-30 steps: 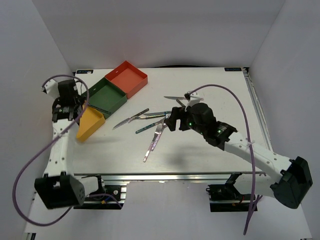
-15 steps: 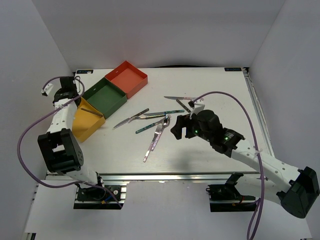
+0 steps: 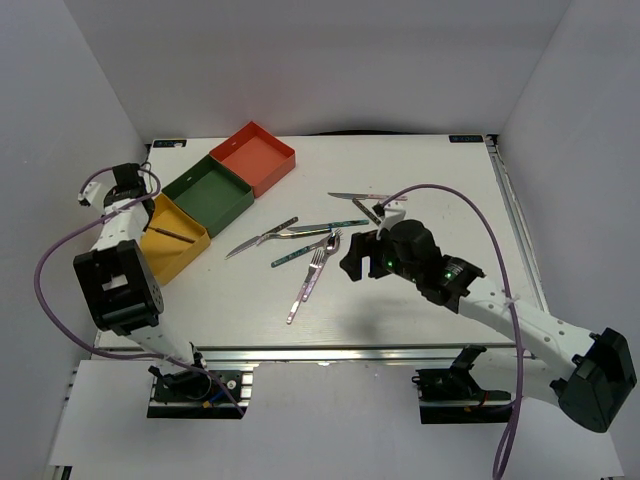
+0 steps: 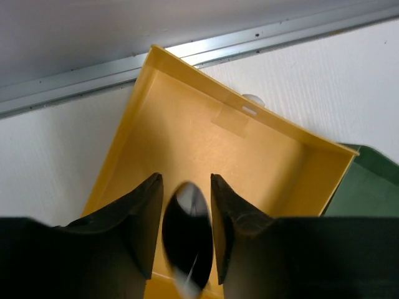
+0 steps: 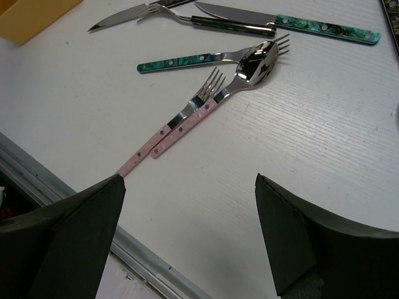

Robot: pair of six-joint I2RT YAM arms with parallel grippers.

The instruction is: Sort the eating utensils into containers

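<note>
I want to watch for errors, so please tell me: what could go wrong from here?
1. The pink-handled fork and pink-handled spoon lie side by side ahead of the open right gripper; it may catch both.
2. The left gripper, a spoon bowl between its fingers, is over the yellow tray at the table's edge; a nudge could push it off.

A red-orange square shallow tray (image 3: 255,152), a dark green one (image 3: 210,195) and a yellow one (image 3: 172,257) stand close together in a diagonal row at far left. A slim metal utensil (image 3: 168,234) is held over the yellow tray. A pink-handled fork (image 5: 206,90), pink-handled spoon (image 5: 255,62), teal-handled fork (image 5: 181,62) and teal-handled knife (image 5: 324,30) lie clustered mid-surface (image 3: 250,310).
</note>
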